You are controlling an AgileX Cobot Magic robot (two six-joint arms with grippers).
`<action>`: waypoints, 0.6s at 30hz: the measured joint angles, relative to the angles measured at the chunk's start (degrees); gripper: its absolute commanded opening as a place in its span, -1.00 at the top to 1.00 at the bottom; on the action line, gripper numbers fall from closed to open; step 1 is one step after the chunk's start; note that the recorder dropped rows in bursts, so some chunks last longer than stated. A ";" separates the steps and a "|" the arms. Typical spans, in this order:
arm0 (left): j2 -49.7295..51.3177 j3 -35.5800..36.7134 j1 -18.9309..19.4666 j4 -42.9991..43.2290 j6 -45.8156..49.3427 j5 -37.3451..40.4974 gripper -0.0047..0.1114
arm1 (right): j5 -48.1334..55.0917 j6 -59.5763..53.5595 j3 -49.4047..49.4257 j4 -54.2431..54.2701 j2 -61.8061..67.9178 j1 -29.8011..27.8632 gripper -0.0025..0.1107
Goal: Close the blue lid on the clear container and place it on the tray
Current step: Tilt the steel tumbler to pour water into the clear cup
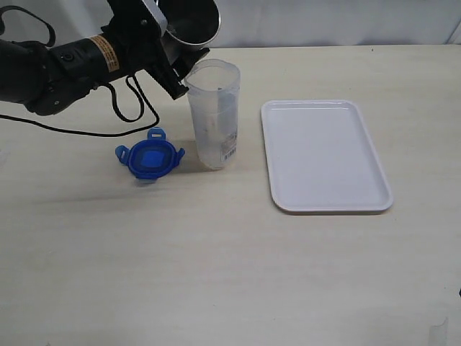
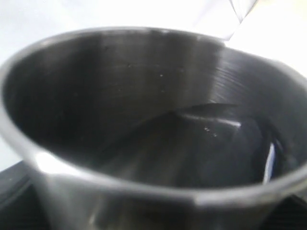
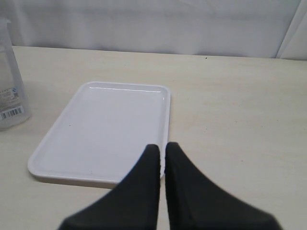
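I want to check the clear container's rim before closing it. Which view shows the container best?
The exterior view: the clear container stands whole, open-topped. The right wrist view shows only its side with the barcode sticker; the left wrist view shows only the steel cup.

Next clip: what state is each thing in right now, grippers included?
clear container: upright, uncovered.
blue lid: off, lying flat beside the container.
steel cup: tilted above the container, gripped.
tray: flat, nothing on it.
left gripper: shut on steel cup.
right gripper: shut, empty.

Bright even light; soft shadows; steel cup (image 2: 120, 96) blurred, rim glaring
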 measured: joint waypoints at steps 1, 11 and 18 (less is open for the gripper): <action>0.00 0.00 0.00 0.00 -0.18 0.00 0.92 | 0.00 0.00 0.00 0.00 0.00 0.00 0.88; -0.22 0.00 0.00 0.11 -4.28 0.68 0.92 | 0.00 0.00 0.00 0.00 0.00 0.00 0.88; -2.19 0.00 0.00 0.85 -6.02 1.84 0.92 | 0.00 0.00 0.00 0.00 0.00 0.00 0.88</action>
